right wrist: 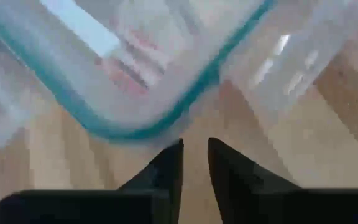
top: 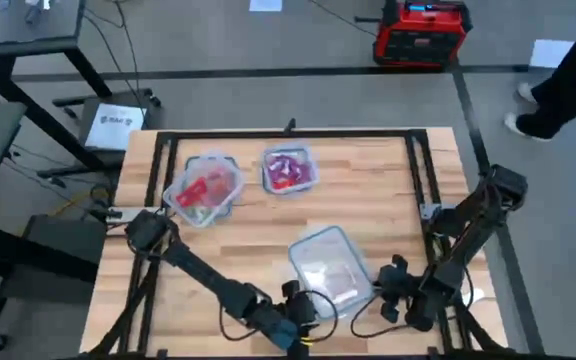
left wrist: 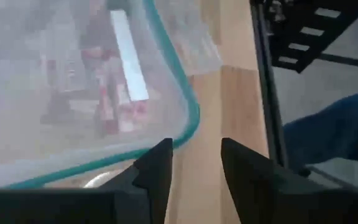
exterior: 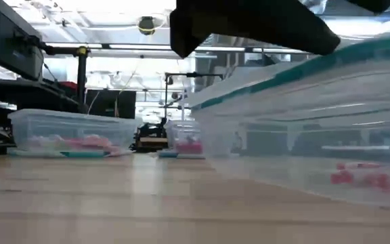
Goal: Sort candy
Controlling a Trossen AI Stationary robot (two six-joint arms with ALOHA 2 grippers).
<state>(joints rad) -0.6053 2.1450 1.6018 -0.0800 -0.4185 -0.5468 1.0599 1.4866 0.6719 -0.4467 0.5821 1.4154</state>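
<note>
both claws flank near tub [top: 330, 262]; candy [top: 204, 189] in two far tubs

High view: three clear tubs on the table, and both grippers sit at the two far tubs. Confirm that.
Not quite. Three clear tubs is right, but the high view shows the left gripper and right gripper flanking the near tub, not the two far tubs that hold most of the candy.

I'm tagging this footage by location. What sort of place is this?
Probably a robotics lab or workshop: a wooden bench with a black frame carries two robot arms, a red equipment case stands on the grey floor, and cables trail beside a side desk.
</note>
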